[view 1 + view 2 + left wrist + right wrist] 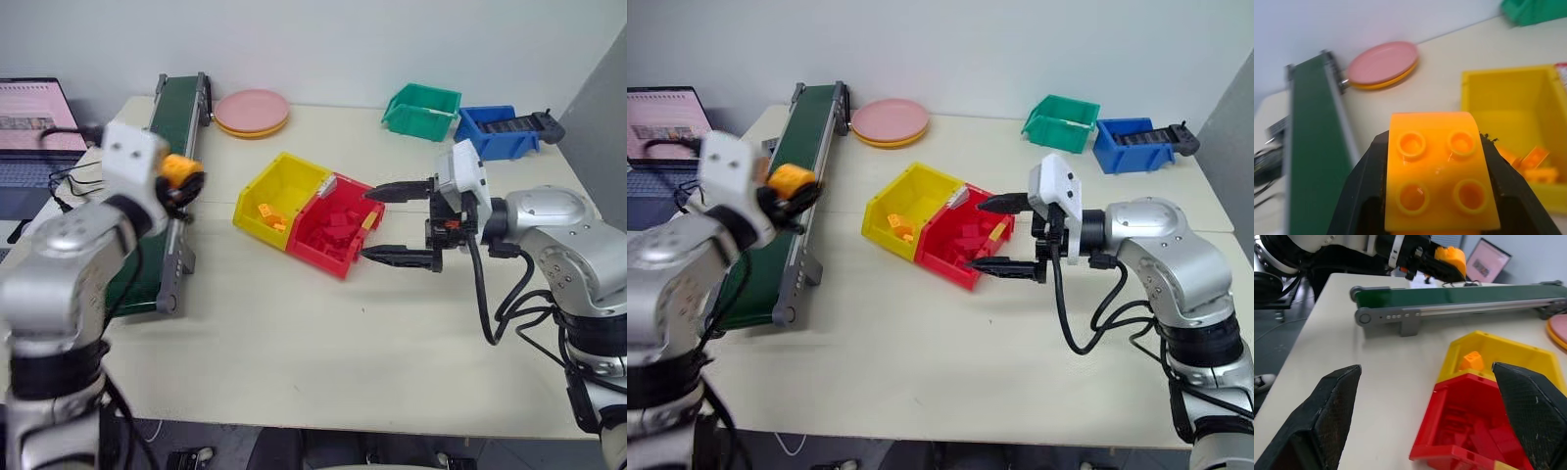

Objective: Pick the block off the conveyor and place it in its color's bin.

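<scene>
Two arms reach over the cream tabletop, where the green conveyor runs along the robot's left and the yellow bin sits mid-table joined to a red bin. Its left hand is clamped on the yellow-orange block, held in the air just beside the belt and well apart from the bin. Its right hand hangs with fingers spread wide beside the red bin, holding nothing. My worry is a release too soon, dropping the block onto the tabletop, or overshooting into red. Looking from the left wrist, the four studs and the squeezing fingers show plainly; the head views give the gap to cross.
</scene>
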{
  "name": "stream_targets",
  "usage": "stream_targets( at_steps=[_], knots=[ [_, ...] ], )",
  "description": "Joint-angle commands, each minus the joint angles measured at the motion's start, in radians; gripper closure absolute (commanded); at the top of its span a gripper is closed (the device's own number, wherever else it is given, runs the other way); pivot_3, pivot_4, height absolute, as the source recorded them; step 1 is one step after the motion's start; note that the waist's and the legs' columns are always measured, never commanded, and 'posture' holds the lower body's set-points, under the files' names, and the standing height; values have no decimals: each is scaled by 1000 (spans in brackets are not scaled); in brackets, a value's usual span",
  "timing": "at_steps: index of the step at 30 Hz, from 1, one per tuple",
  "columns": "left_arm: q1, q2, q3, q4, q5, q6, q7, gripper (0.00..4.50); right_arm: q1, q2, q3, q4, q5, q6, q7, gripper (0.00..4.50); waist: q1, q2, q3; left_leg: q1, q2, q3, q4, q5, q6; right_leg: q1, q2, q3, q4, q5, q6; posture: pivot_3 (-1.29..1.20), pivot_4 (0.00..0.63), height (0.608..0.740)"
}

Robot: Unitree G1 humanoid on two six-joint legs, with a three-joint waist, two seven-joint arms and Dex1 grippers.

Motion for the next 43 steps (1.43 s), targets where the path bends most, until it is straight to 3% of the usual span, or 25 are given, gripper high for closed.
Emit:
stream_targets(
  at_steps=[1, 6, 12, 13, 18, 24, 30, 37, 43],
  knots=[
    [-112, -46, -92, 141, 47, -106, -44, 2949, 9, -3, -47, -67, 25, 23, -65, 0, -4, 0, 0, -1, 0, 0, 0, 0, 0, -1, 0, 0, 0, 0, 0, 0, 150, 740],
    [-243, -149, -195, 427, 121, -264, -88, 2949, 32, 39, -65, -138, 11, 66, -210, 0, -6, 0, 0, -3, 1, 2, 0, 0, 0, -4, 1, 1, 1, 0, 0, 0, 150, 740],
    [-296, -178, -210, 564, 147, -355, -155, 2949, 55, 33, -76, -186, 19, 105, -282, 0, -6, 0, 0, -21, 1, 3, 12, 2, -3, -21, 2, 3, 10, 0, 0, 0, 150, 740],
    [-302, -181, -213, 581, 152, -370, -163, 2248, 58, 33, -76, -191, 22, 108, -289, 0, -5, 0, 0, -21, 1, 3, 12, 2, -3, -21, 1, 3, 11, 0, 0, 0, 150, 740],
    [-324, -196, -211, 639, 181, -425, -177, 1282, 70, 31, -81, -209, 33, 121, -310, 0, -3, 0, 0, -20, 0, 2, 13, 0, 0, -21, 1, 2, 14, 0, 0, 0, 150, 740],
    [-253, -151, -193, 502, 180, -401, -218, 141, 88, 24, -85, -210, 41, 104, -312, 0, -7, 0, 0, -19, 1, 3, 13, 0, 0, -21, 2, 3, 15, 0, 0, 0, 150, 740],
    [14, -17, -73, 148, 161, -346, -202, 141, 183, 14, -65, -165, -47, -58, -274, 0, -24, 0, 0, -19, 2, 3, 12, 0, 0, -21, 2, 4, 15, 0, 0, 0, 150, 740],
    [412, -9, 124, -296, -45, -201, -268, 141, 292, 14, -37, -110, -101, -256, -166, 0, -27, 0, -1, -16, 2, 2, 13, 0, 0, -17, 2, 3, 14, 0, 0, 0, 150, 740],
    [515, -34, 190, -370, -105, -165, -224, 141, 309, 44, -19, -51, -130, -317, -162, 0, -25, 0, 0, -12, 2, 1, 13, 0, 0, -14, 2, 2, 17, -1, 0, 0, 150, 740]
  ],
)
